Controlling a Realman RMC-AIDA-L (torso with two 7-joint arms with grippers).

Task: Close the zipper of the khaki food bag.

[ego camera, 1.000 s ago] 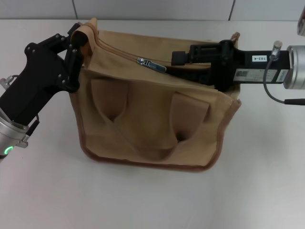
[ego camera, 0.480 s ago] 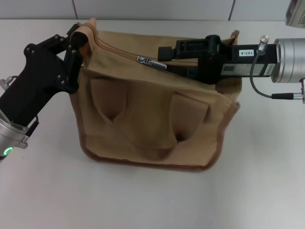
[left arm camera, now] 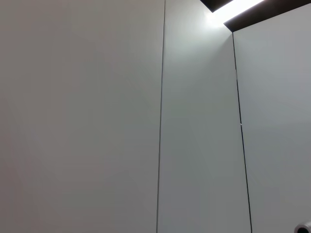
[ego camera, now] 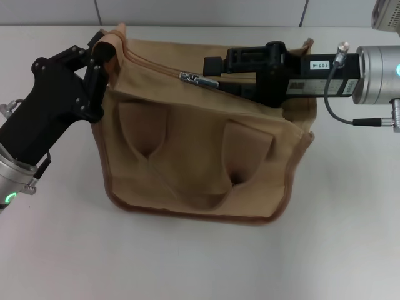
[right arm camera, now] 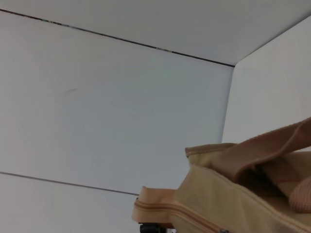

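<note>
Approach step: khaki food bag [ego camera: 206, 144] on worktop [ego camera: 200, 262], L claw [ego camera: 100, 56] clamping its corner, R claw [ego camera: 211, 64] (part open) near zipper [ego camera: 199, 79] slider; next: grip pull tab.

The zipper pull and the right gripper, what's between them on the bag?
Nothing separate. In the head view the right gripper reaches the silver zipper pull on the bag; whether it grips the pull is unclear.

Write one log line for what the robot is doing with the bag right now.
step: closing zipper | left gripper: shut on khaki food bag corner | right gripper: at the pull tab | zipper: partly open
</note>
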